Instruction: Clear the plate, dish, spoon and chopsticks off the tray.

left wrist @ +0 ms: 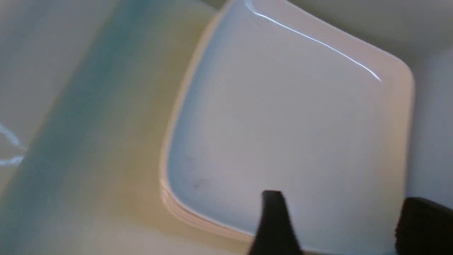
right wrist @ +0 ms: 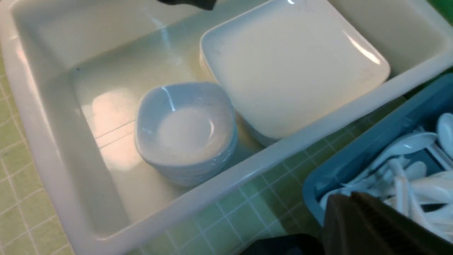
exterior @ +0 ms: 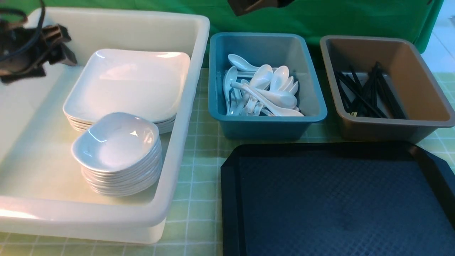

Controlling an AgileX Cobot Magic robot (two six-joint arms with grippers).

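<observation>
The black tray (exterior: 337, 199) lies at the front right with nothing on it. In the white tub (exterior: 185, 117) a large white plate (exterior: 129, 83) tops a stack of several, and a small dish (exterior: 117, 142) tops another stack beside it. My left gripper (exterior: 65, 44) hangs open above the tub's far left. In the left wrist view its fingers (left wrist: 272, 212) stand apart over the plate (left wrist: 283, 117) with nothing between them. White spoons (exterior: 263, 90) fill the teal tub (exterior: 266, 124). Black chopsticks (exterior: 366, 94) lie in the brown tub (exterior: 391, 129). My right gripper (right wrist: 350, 200) is shut and empty above the teal tub's edge.
All three tubs stand in a row behind and left of the tray on a green checked cloth (exterior: 202, 167). A green backdrop (exterior: 337, 17) closes the far side. A dark part of an arm (exterior: 256, 5) shows at the top edge.
</observation>
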